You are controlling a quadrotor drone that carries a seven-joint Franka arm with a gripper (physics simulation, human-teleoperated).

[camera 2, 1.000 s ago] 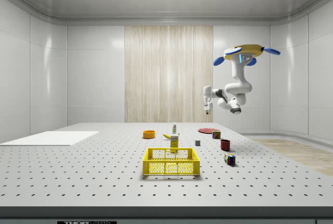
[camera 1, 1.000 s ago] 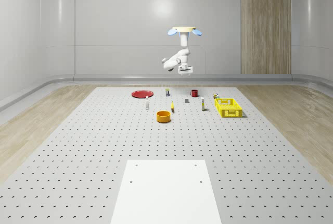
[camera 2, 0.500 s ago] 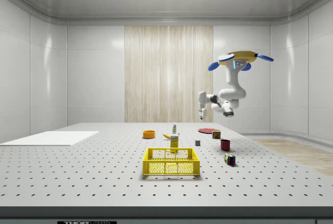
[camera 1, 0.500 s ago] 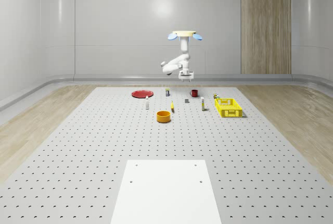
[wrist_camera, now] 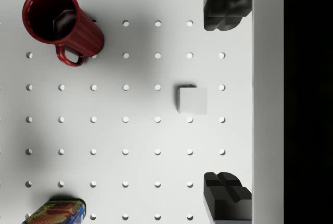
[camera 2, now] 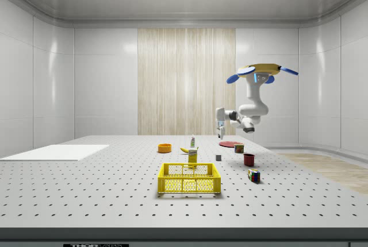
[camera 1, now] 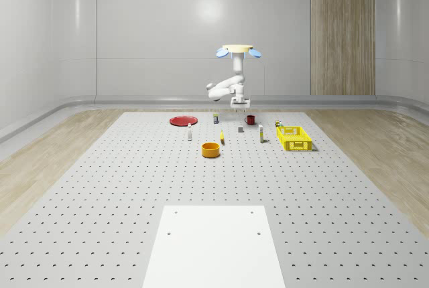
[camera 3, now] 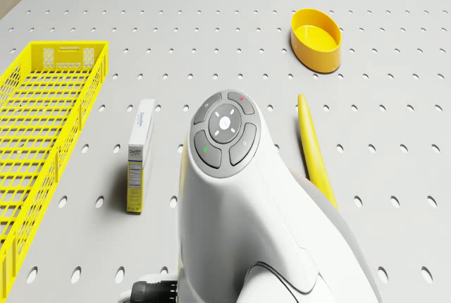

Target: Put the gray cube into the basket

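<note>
The gray cube [wrist_camera: 192, 100] [camera 1: 240, 128] [camera 2: 218, 157] is small and sits on the perforated table. My gripper [wrist_camera: 225, 100] hangs open well above it, pointing down; the two dark fingertips [wrist_camera: 227, 6] stand wide apart, and the cube sits just off the line between them. In the whole-scene view the gripper [camera 1: 240, 106] is almost straight over the cube, and so is the gripper [camera 2: 219, 134] in the side view. The drone [camera 1: 238, 50] [camera 2: 261, 73] hovers high over the table's far part. The yellow basket [camera 1: 293, 138] [camera 2: 189, 178] [camera 3: 42, 127] stands empty.
Close to the cube are a red mug [wrist_camera: 60, 21] [camera 1: 250, 120] and a can [wrist_camera: 54, 212]. A banana [camera 3: 313, 148], an orange bowl [camera 3: 317, 39] [camera 1: 211, 149] and a small box [camera 3: 140, 155] lie nearby. A red plate [camera 1: 182, 121] and a colored cube [camera 2: 253, 175] are farther off.
The drone has come lower and shifted toward the side view's left. The gripper has dropped with it, nearer the table above the gray cube. Nothing on the table moved.
</note>
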